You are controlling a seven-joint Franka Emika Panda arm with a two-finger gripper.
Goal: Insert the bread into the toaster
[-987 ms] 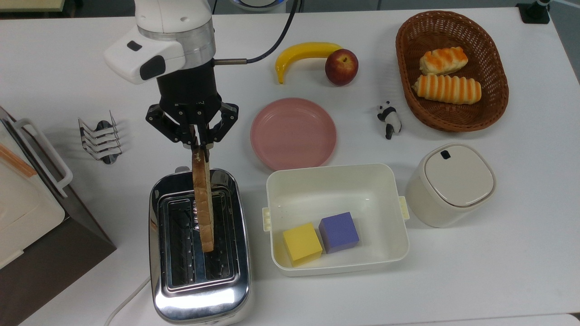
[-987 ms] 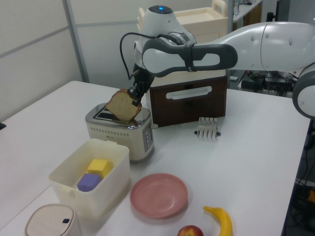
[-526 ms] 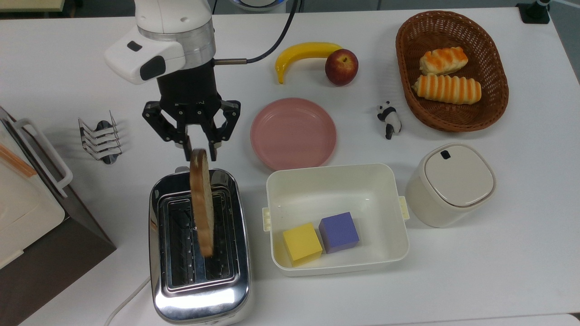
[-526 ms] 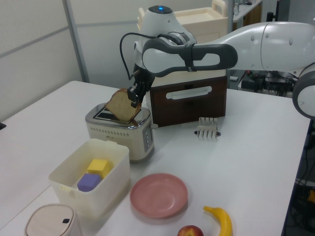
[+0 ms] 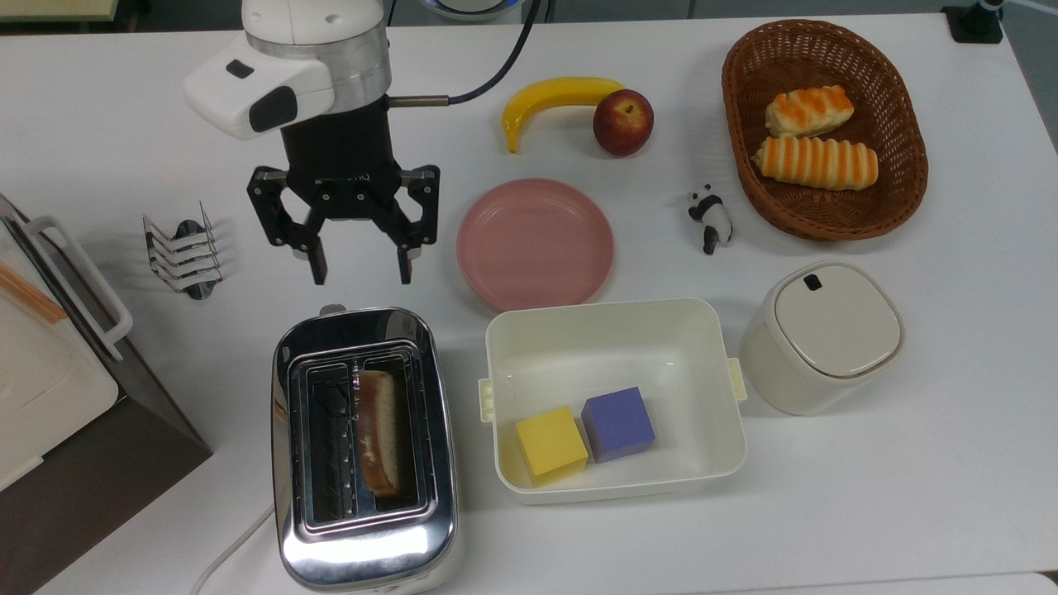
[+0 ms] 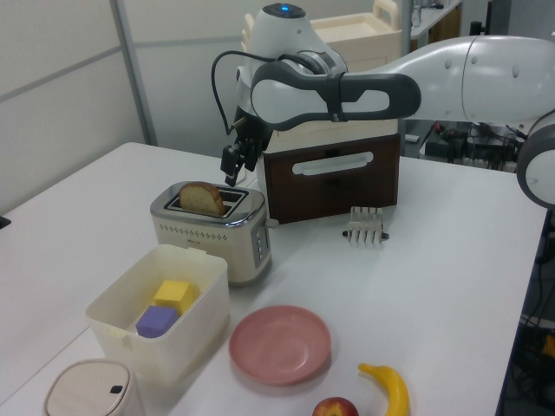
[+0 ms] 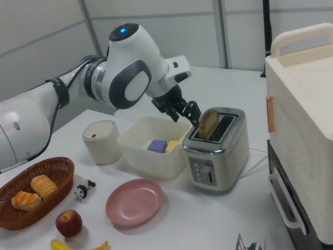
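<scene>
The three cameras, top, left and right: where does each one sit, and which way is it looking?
Top view: overhead, looking straight down on the table; the open gripper hangs beyond the toaster.
Left view: high at the table's end by the lidded bin, facing the arm.
Right view: robot's side, near the fork, showing the arm's elbow.
All share the bread sitting in the toaster slot.

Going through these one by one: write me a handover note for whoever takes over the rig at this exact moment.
Gripper: open, empty, hanging above the table just beyond the toaster's far end in the top view.
Bread: standing in the toaster's slot on the top view's right, its top poking above the rim in the left view and right view.
Done: slice released into the slot.
Left: nothing but pulling the arm clear; the other slot is empty.
</scene>
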